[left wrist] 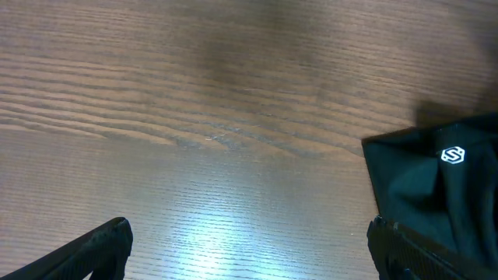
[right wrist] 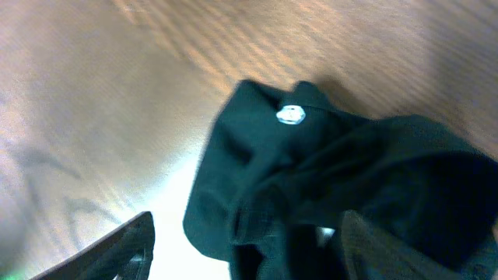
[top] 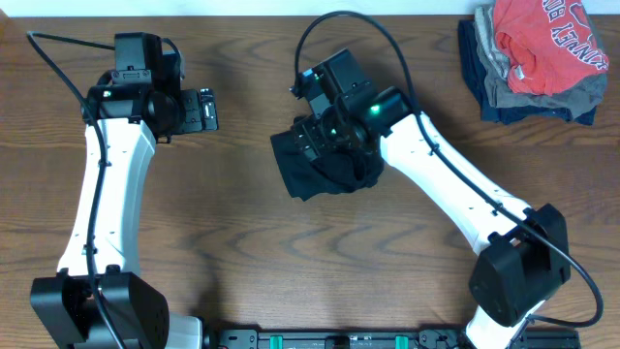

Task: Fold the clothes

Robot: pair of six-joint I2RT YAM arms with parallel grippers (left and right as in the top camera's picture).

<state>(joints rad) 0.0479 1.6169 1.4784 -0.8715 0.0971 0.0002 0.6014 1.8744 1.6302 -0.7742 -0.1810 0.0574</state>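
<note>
Black garment (top: 312,176): lies in a bunched, uneven heap at mid-table, directly beneath the right gripper. It is not yet a flat fold.
Right gripper (right wrist: 245,245): the fingers are spread wide over the heap. One finger stands over bare wood clear of the fabric, so nothing appears to be clamped.
Left gripper (left wrist: 249,249): fully open and empty, over the bare table (left wrist: 194,117) near the garment's edge.
Risk, snagging: the other right finger hovers above loose folds, so coming down could drag cloth and spoil the shape.
Risk, blind grasp: the layers are piled up. Closing on them could pinch several at once and produce a lump rather than a fold.
Risk, collision: the right gripper is over the heap, so a reach by the left could meet the right.
Logo (left wrist: 453,155): a small white hexagonal emblem with an S-like mark and no legible text.
Red T-shirt (top: 542,44): lies on top of the stack at the far right corner, well apart. It carries white capital lettering, but only fragments are readable and no whole word is certain.
</note>
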